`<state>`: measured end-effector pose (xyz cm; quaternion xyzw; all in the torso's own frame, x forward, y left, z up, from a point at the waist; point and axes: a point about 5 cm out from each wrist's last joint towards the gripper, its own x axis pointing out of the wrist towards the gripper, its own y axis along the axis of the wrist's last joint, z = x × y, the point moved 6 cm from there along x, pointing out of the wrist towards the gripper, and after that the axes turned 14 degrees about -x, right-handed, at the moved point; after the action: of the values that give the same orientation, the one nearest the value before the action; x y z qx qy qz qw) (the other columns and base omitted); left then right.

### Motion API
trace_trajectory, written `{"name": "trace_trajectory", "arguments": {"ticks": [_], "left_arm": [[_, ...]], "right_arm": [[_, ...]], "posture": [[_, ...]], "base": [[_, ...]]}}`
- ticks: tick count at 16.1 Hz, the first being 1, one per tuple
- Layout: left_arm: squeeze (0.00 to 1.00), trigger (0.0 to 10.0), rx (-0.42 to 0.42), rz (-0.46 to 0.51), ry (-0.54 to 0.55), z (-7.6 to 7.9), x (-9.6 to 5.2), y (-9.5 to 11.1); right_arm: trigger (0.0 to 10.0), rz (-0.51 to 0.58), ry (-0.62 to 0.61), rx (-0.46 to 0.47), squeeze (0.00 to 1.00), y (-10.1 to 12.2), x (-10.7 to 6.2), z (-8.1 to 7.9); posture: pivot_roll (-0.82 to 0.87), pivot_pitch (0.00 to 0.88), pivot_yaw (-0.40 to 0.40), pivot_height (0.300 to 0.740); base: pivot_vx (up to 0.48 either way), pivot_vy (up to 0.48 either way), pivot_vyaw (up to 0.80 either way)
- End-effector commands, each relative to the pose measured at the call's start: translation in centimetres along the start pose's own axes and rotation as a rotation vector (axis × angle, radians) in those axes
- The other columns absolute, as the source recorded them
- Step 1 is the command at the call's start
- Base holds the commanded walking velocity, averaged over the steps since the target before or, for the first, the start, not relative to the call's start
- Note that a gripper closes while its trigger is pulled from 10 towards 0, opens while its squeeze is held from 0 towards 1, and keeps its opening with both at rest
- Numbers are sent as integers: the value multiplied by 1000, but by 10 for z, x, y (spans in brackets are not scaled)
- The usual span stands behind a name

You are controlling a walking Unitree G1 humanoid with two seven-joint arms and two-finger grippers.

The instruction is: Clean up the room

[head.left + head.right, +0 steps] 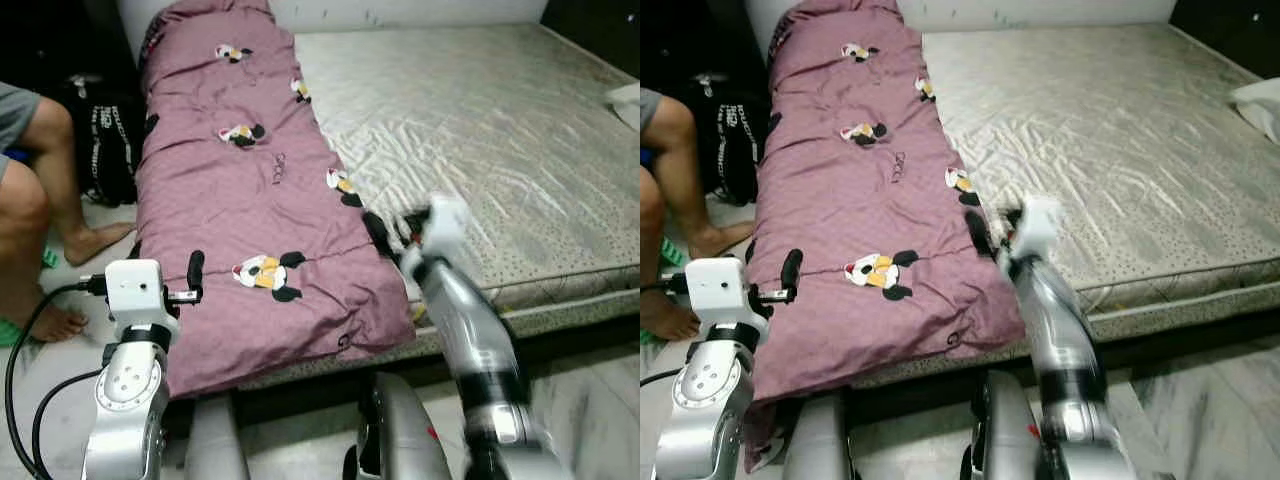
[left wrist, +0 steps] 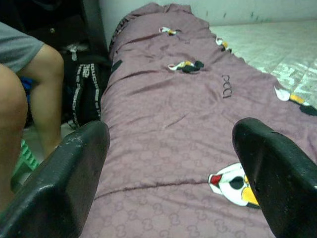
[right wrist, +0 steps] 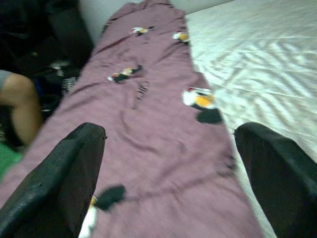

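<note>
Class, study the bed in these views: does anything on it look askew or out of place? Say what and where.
The purple blanket lies bunched in a long strip along the robot's left side of the bed, its near end hanging over the edge, leaving the mattress bare. Both open grippers, left and right, are at its near end.

A wide bed (image 1: 520, 290) with a pale patterned mattress is standing on a light marble floor (image 1: 590, 410), against a white wall (image 1: 400, 12).

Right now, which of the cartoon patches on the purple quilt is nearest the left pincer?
The patch on the quilt's near end, red, yellow and black, lying just beyond the left pincer. The others sit farther up the bed or along the quilt's right edge.
</note>
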<state>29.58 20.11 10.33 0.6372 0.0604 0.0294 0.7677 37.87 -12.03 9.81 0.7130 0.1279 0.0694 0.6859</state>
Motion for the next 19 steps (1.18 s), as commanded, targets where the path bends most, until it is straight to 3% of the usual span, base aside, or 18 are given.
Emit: {"name": "trace_trajectory", "arguments": {"ticks": [1, 2, 3, 5, 12, 19], "left_arm": [[0, 10000, 2, 8, -27, 6, 3, 2], [0, 10000, -13, 16, -43, 11, 4, 3], [0, 10000, -20, 15, -45, 12, 4, 3], [0, 10000, -61, -8, -117, 27, 2, -5], [0, 10000, -67, -6, -173, 43, 9, -7], [0, 10000, -55, 8, -183, 43, 11, -5]], "right_arm": [[10000, 113, -22, -90, 0, 26, -11, 0], [10000, 143, -45, -153, 0, 30, -24, 1], [10000, 143, -53, -170, 0, 30, -27, 1], [10000, 162, -89, -170, 0, 28, -50, 0], [10000, 194, -94, -203, 0, 44, -52, 0], [10000, 188, -95, -196, 0, 44, -51, -3]], "posture": [[17, 0, -8, 565], [8, 0, -3, 565], [6, 0, -2, 565], [-23, 0, 12, 575], [-50, 0, 20, 650], [-44, 0, 26, 730]], "base": [[0, 0, 0], [0, 0, 0], [0, 0, 0], [0, 0, 0], [0, 0, 0], [0, 0, 0]]}}
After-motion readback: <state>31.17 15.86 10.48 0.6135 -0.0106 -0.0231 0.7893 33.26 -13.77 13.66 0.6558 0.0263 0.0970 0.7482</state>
